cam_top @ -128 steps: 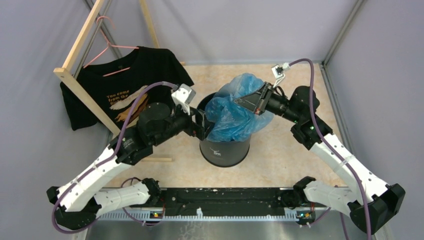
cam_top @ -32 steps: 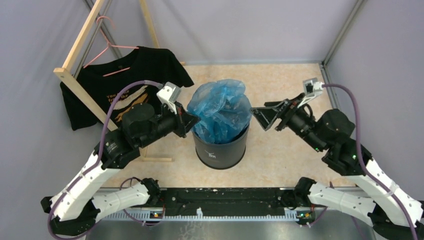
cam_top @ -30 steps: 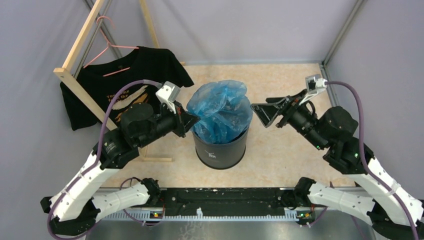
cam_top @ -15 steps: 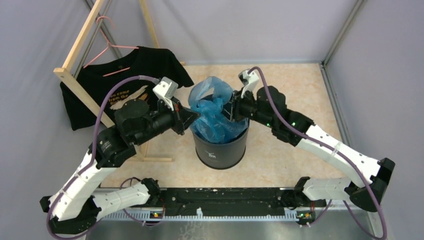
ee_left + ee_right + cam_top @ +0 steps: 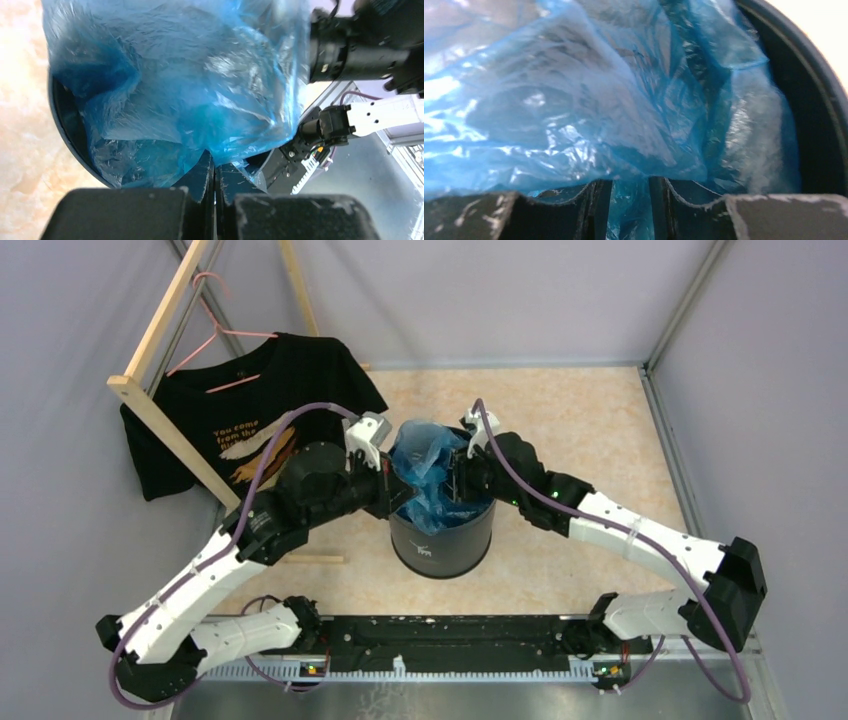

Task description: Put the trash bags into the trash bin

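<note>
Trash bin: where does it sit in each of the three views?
Top external: trash bin at centre, between both arms.
Left wrist: its dark rim curves down the left side.
Right wrist: rim and inner wall at right.
Shared landmark: the blue trash bag bulging from it.

Both arms reach inward toward centre. Left gripper [image 5: 214, 161] pinched shut on trash bag [image 5: 190, 75]. Right gripper [image 5: 630, 189] is narrowly apart, with the bag between its fingers.
</note>
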### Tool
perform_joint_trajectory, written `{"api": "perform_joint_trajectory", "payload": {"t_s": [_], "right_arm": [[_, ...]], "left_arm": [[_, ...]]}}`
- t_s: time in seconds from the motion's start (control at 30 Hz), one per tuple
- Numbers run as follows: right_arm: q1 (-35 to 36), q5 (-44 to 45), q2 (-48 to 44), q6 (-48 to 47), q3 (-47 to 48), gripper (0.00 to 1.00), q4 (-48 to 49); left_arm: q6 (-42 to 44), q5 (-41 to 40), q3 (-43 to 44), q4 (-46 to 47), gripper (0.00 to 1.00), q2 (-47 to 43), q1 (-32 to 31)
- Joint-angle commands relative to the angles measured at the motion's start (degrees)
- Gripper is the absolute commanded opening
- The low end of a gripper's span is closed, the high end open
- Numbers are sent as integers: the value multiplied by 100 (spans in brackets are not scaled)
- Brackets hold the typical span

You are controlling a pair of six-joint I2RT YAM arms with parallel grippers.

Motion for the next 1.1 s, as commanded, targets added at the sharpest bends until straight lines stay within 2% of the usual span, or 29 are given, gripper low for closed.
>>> {"api": "perform_joint_trajectory", "payload": {"t_s": [0.0,0.13,0.33,0.47,0.57,0.67,0.77,1.07], "right_arm": [[35,754,32,-544,359,33,-263],[27,1486,315,-1064,649,37,-658],[-15,2233,630,-1890,955,49,-619],[-86,2224,892,-2374,1422,56,-586],[-110,2083,1169,-2503,1977,57,-957],[-102,1782,1265,-2007,2489,62,-1702],[-88,1387,980,-1352,2663,66,-2342],[-89,680,-862,-214,1675,75,-2423]], "left_arm": [[-431,174,-473,410,0,-90,12],[-605,237,-801,671,0,-25,12],[-744,362,-889,998,0,191,10],[-786,221,-869,1081,0,280,12],[-803,117,-820,1100,0,281,15],[-797,94,-771,1079,0,222,12],[-781,160,-823,1105,0,102,12],[-580,269,-893,1084,0,105,12]]}}
